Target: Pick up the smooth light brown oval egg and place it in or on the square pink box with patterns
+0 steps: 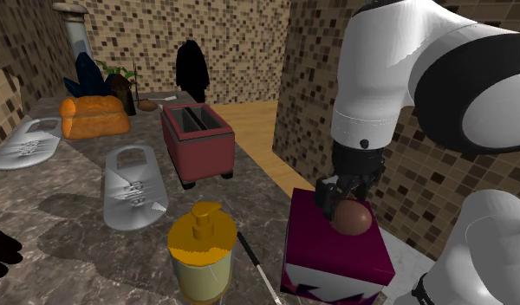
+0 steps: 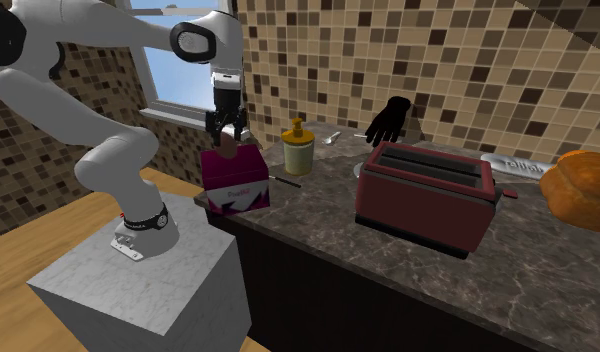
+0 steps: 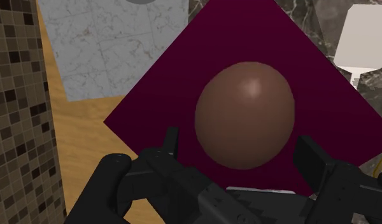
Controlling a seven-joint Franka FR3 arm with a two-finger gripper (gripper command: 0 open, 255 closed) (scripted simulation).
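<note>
On top of the magenta box (image 3: 177,89) rests the brown egg (image 3: 244,114), between the parted fingers of the gripper (image 3: 240,142), neither touching it. The box stands at the edge of the dark marble countertop (image 1: 68,247), with brown mosaic-tiled walls (image 1: 241,43) around.

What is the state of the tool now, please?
Tool: open; the egg lies on the box between its fingers, not clasped.
</note>
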